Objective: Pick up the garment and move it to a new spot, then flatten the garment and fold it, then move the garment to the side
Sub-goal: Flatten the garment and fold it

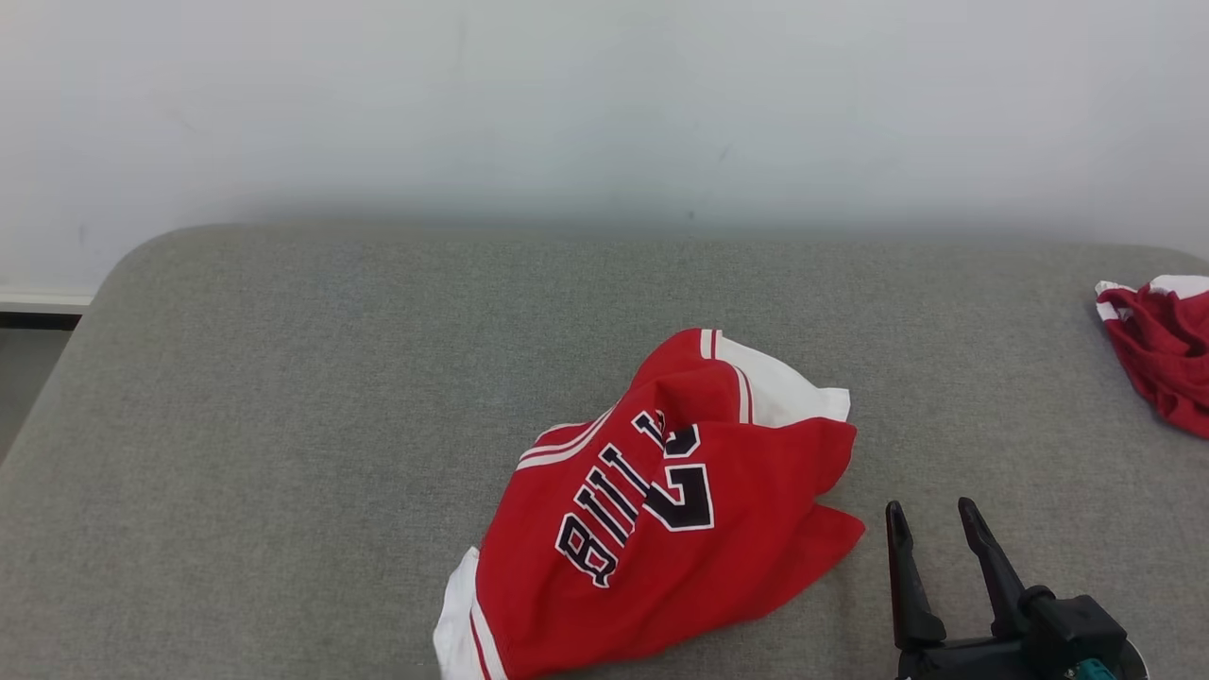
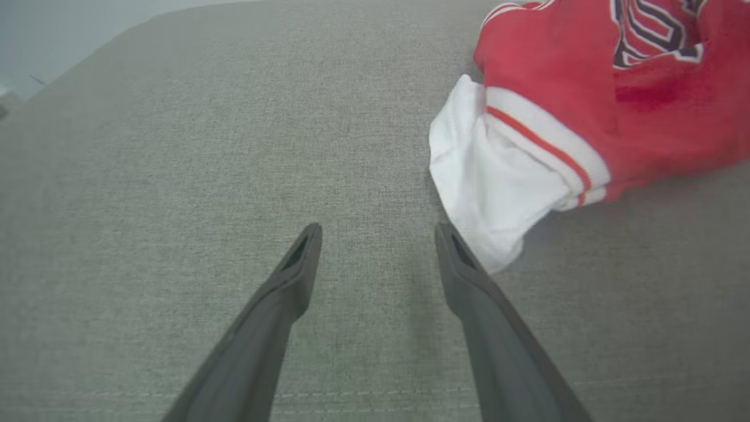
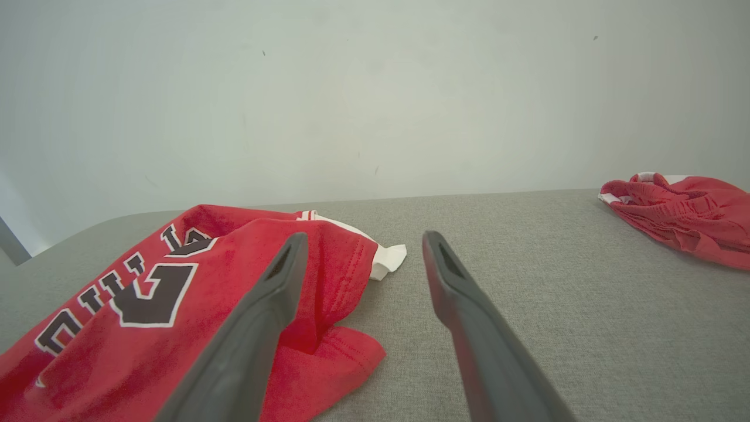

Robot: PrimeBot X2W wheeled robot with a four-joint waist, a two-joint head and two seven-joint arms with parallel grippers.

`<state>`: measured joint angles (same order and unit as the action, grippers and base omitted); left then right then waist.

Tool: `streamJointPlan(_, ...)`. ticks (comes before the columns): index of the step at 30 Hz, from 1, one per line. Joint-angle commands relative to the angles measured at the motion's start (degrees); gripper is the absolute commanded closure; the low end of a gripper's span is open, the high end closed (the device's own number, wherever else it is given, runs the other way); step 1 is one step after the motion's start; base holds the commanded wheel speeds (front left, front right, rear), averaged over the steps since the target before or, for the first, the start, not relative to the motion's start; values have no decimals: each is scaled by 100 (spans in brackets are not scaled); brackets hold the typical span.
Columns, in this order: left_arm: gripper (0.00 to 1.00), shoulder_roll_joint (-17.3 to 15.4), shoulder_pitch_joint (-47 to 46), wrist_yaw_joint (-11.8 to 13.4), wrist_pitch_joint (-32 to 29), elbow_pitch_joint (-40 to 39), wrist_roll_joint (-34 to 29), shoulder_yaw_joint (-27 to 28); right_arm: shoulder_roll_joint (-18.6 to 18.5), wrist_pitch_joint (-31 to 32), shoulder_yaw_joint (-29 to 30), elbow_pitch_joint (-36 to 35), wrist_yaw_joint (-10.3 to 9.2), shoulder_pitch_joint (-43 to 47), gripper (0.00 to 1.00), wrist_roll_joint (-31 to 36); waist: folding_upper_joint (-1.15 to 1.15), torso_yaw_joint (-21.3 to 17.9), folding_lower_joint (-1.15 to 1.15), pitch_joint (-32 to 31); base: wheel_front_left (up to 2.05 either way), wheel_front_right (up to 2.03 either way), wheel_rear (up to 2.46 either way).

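- Garment [image 1: 661,510]: a red sports jersey of knit cloth with white trim and black, white-edged lettering, lying crumpled in a loose heap on the grey fabric-covered surface [image 1: 283,425].
- It sits toward the near edge of the surface, about midway between the left and right edges, well away from the far edge by the pale wall [image 1: 604,94].
- Its printed side faces up. A white panel shows at the far right of the heap, and a white hem with a thin red stripe lies at the near left end.
- Left end effector [image 2: 378,231]: its two long dark fingers stand spread wide with only bare grey cloth between them, so it holds nothing.
- In the left wrist view, the tip of one finger lies just beside the jersey's [image 2: 586,88] white hem. I cannot tell whether they touch.
- Right end effector [image 1: 930,510]: also spread open and empty, near the surface's near edge, just to the right of the jersey and apart from it.
- In the right wrist view, the right end effector [image 3: 364,237] points toward the wall. One of its fingers crosses in front of the jersey's [image 3: 117,305] red cloth, and the other is over bare surface.
- A second bunched red cloth with white trim [image 1: 1162,349] lies at the right edge of the surface, well apart from the jersey. It also shows in the right wrist view [image 3: 679,211].
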<state>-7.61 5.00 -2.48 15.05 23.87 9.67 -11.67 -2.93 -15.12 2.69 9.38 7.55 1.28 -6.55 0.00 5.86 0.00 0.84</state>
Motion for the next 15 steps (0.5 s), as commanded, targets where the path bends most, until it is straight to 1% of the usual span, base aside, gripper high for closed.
streamJointPlan(1, 0, -86, 121, 57, 17, -40, 39, 177, 11, -1, 3, -1, -15, 54, 0, -25, 0, -9, 0, 4, 0, 0, 0)
streamJointPlan(4, 0, -206, 148, 97, 17, -167, 67, 423, 12, -1, 25, -14, -15, 46, 0, -12, 0, -27, 0, 19, 0, 0, 0)
streamJointPlan(7, 0, -335, 26, 62, 17, -400, 67, 619, 12, -1, 26, -19, -15, 11, 0, -5, 0, -67, 0, 37, 0, 0, 0)
streamJointPlan(11, 0, -421, -208, 27, 17, -646, 3, 719, 11, -1, -2, -24, -15, -47, 0, -11, 0, -147, 0, 77, 0, 0, 0)
streamJointPlan(15, 0, -532, -681, -29, 17, -752, -71, 716, 11, -1, -42, -33, -15, -146, 0, -43, 0, -344, 0, 195, 0, 0, 0)
